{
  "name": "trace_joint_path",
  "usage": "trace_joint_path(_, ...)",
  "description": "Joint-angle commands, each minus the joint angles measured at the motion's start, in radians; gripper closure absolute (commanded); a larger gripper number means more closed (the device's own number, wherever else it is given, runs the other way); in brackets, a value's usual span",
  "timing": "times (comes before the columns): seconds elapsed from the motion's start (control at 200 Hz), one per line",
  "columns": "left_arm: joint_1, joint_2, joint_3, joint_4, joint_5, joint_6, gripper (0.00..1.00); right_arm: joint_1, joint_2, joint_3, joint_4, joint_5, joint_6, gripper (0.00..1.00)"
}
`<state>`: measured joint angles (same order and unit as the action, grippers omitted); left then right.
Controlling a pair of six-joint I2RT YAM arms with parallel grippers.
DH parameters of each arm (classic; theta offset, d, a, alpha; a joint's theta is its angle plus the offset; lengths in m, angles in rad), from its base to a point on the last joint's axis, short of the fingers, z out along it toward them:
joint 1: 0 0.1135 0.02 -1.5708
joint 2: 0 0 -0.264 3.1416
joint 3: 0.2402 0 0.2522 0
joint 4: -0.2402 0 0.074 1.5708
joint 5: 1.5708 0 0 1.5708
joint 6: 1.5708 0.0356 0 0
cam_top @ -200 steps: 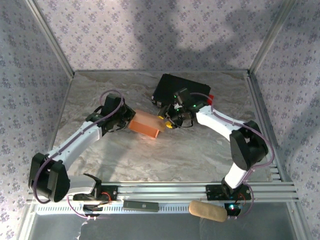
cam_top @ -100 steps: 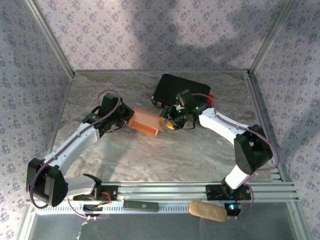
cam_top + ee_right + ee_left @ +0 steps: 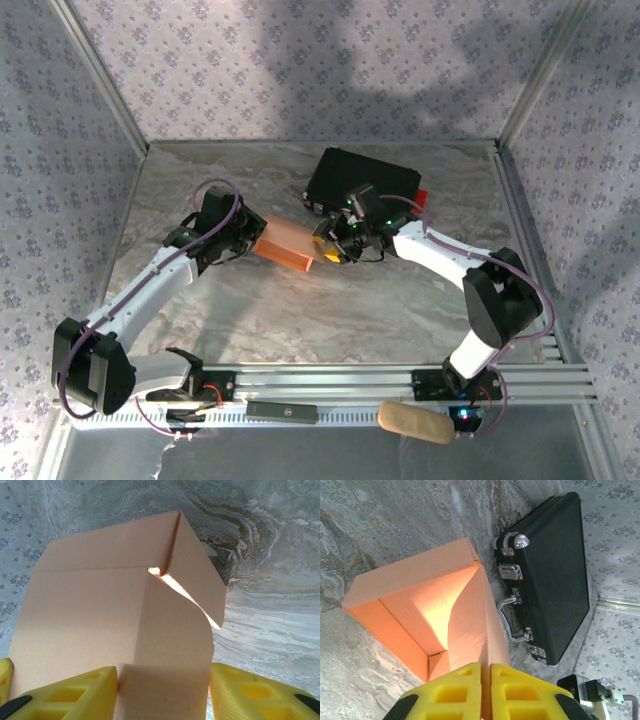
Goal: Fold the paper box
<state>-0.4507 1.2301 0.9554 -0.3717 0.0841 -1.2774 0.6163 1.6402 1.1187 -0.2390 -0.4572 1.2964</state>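
Matt paper box (image 3: pixel 420 595), textured black case (image 3: pixel 560 570)

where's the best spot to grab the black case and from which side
Take the metal handle on the long edge of the black case, the edge facing the paper box. The case lies flat and its lid looks too broad for jaws, while the handle is a thin loop. Come in low from the box side.
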Motion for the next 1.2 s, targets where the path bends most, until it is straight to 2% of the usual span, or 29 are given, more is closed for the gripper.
trace_joint_path(0.0,-0.002,-0.03,0.003,-0.008,0.015,-0.021,1.0,0.023,0.027,0.03,0.047,-0.043,0.036,0.48)
trace_joint_path(0.285,0.016,-0.037,0.008,-0.033,0.008,0.009,1.0,-0.042,-0.096,-0.052,-0.023,-0.024,-0.021,0.41)
trace_joint_path(0.495,0.018,-0.037,0.007,-0.029,0.009,0.007,1.0,-0.099,-0.146,-0.01,-0.086,-0.037,-0.068,0.39)
trace_joint_path(0.575,0.018,-0.035,0.008,-0.025,0.012,0.006,1.0,-0.092,-0.116,-0.001,-0.071,-0.048,-0.063,0.39)
trace_joint_path(0.755,0.019,-0.034,0.007,-0.025,0.013,0.006,1.0,-0.051,-0.037,-0.021,0.078,-0.096,0.017,0.39)
trace_joint_path(1.004,0.018,-0.037,-0.001,-0.015,0.017,0.002,1.0,0.026,0.019,-0.001,0.144,-0.092,0.095,0.39)
trace_joint_path(1.194,0.018,-0.044,-0.012,-0.009,0.023,-0.001,1.0,0.033,0.031,-0.01,0.192,-0.076,0.134,0.45)
